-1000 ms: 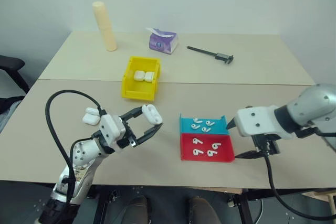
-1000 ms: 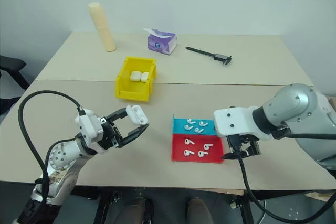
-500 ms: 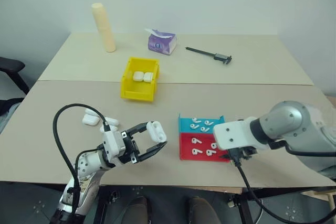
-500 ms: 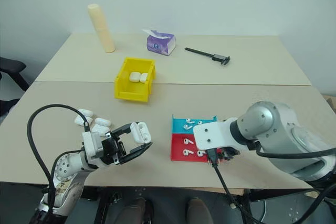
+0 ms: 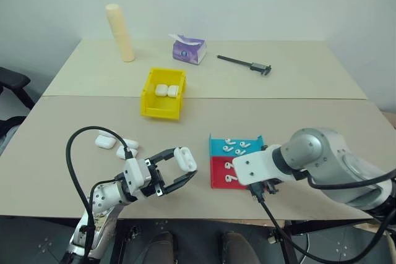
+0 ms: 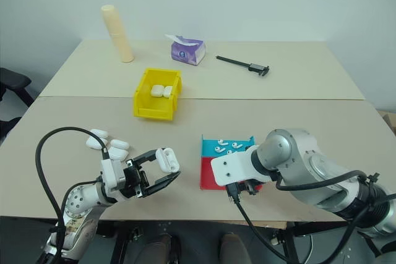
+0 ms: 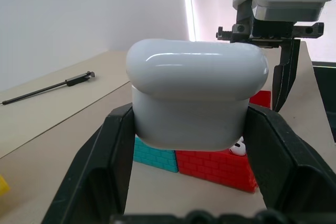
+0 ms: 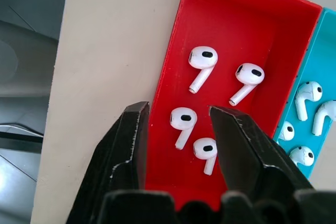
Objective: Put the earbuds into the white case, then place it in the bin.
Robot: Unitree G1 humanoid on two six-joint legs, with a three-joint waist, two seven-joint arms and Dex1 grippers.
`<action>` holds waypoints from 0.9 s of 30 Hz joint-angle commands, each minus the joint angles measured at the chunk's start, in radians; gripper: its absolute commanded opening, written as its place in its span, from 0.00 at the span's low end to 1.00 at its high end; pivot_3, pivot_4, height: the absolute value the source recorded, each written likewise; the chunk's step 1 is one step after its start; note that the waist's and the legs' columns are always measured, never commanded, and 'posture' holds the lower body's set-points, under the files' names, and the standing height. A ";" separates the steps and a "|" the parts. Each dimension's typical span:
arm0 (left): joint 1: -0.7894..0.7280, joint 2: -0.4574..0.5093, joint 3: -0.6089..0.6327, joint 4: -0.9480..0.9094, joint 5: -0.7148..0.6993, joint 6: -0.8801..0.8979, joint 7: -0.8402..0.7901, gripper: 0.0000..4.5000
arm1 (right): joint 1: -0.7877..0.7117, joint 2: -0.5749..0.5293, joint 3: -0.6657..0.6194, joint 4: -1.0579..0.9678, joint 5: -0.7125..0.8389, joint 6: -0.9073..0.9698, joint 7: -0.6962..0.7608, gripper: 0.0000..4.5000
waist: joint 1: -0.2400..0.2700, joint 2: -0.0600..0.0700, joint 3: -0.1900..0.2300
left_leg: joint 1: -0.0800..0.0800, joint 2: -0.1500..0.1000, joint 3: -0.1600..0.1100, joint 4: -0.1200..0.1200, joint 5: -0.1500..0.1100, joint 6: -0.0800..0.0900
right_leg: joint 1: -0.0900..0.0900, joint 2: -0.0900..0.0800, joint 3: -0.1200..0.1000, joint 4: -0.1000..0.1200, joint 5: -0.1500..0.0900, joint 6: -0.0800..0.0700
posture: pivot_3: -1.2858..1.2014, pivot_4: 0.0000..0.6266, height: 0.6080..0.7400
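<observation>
Right arm: the right gripper has come down and to the left since a second ago, and now hangs directly over the red tray, pointing steeply down.
Right fingers: in the right wrist view they stand partly apart, one on each side of one earbud, and nothing is between them yet. They were wider before, so I judge they are closing on it.
Left arm: the left gripper is clamped on the white case and holds it above the near left part of the table. It has sunk a little.
Meaning for the task: the pick of an earbud is the step in hand; no earbud is in the case, and the lid is open.
Earbuds: four lie in the red tray, some more in the teal tray just behind it, right of the held case.
Bin: the yellow bin stands further away, left of centre, with two cases inside.
Spare cases: two or three lie on the table, far left of the left gripper.
Hidden: from the head views the right wrist covers its own fingers and part of the red tray.
Hard to tell: whether the fingers touch the tray floor or the earbud.
</observation>
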 commanded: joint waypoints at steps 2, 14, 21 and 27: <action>0.005 0.000 0.012 -0.055 0.006 0.006 0.014 0.62 | -0.011 0.011 0.023 0.023 -0.076 -0.057 -0.006 0.49 | 0.000 0.000 0.000 | 0.000 0.000 0.000 0.000 0.000 0.000 | 0.000 0.000 0.000 0.000 0.000 0.000 | 0.52 0.24 1.00; 0.027 0.008 0.019 -0.072 0.026 0.016 0.024 0.62 | 0.007 0.059 0.036 0.087 -0.153 -0.114 0.023 0.49 | -0.002 0.000 0.000 | 0.000 0.000 0.000 0.000 0.000 0.000 | 0.000 0.000 0.000 0.000 0.000 0.000 | 0.52 0.24 1.00; 0.033 0.019 0.019 -0.088 0.029 0.024 0.023 0.62 | 0.031 0.078 0.043 0.101 -0.190 -0.134 0.022 0.49 | -0.001 0.000 0.000 | 0.000 0.000 0.000 0.000 0.000 0.000 | 0.000 0.000 0.000 0.000 0.000 0.000 | 0.52 0.24 1.00; 0.035 0.020 0.021 -0.093 0.031 0.029 0.027 0.62 | 0.044 0.093 0.032 0.120 -0.214 -0.149 0.027 0.49 | -0.002 0.000 0.000 | 0.000 0.000 0.000 0.000 0.000 0.000 | 0.000 0.000 0.000 0.000 0.000 0.000 | 0.52 0.24 1.00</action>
